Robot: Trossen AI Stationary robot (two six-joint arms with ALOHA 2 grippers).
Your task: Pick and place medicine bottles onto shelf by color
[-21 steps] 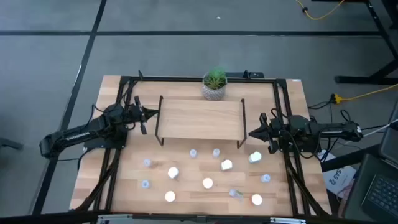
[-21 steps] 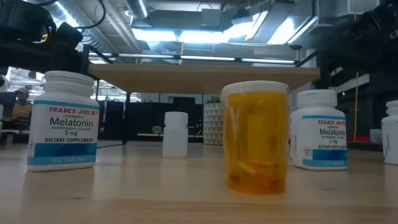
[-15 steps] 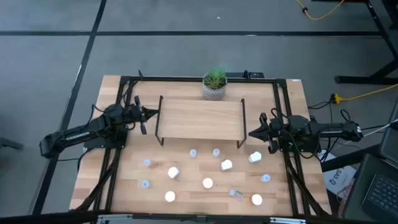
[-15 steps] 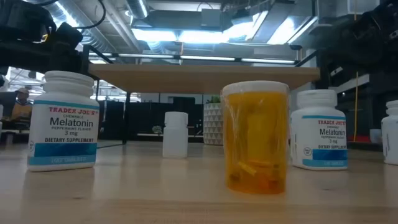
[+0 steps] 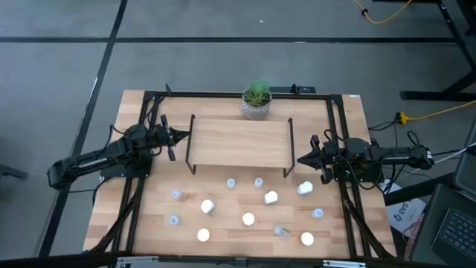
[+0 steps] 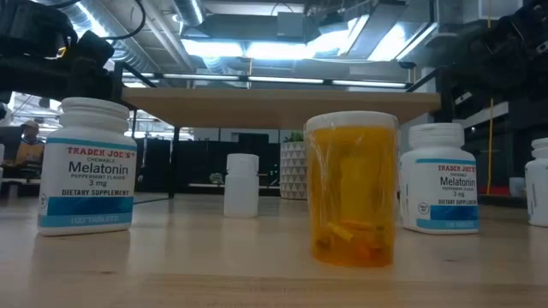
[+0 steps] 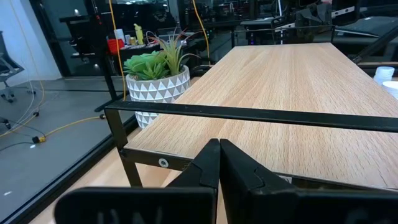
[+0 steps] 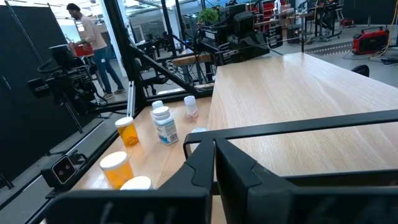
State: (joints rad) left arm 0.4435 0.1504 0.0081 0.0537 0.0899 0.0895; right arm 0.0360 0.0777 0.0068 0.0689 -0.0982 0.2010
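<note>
The shelf (image 5: 239,141), a light-wood board on black side frames, stands at the middle of the table with nothing on its top. Several medicine bottles stand on the table in front of it: white ones (image 5: 207,206), small clear ones (image 5: 231,182) and orange ones (image 5: 307,239). In the low view an orange bottle (image 6: 353,188) and white Melatonin bottles (image 6: 88,165) stand close. My left gripper (image 5: 184,136) is shut, at the shelf's left end. My right gripper (image 5: 300,158) is shut, at the shelf's right end. Both grippers hold nothing.
A potted green plant (image 5: 256,99) stands behind the shelf at the table's far edge. Black frame rails (image 5: 336,134) run along the table's sides. In the right wrist view a person (image 8: 94,43) walks in the room beyond the table.
</note>
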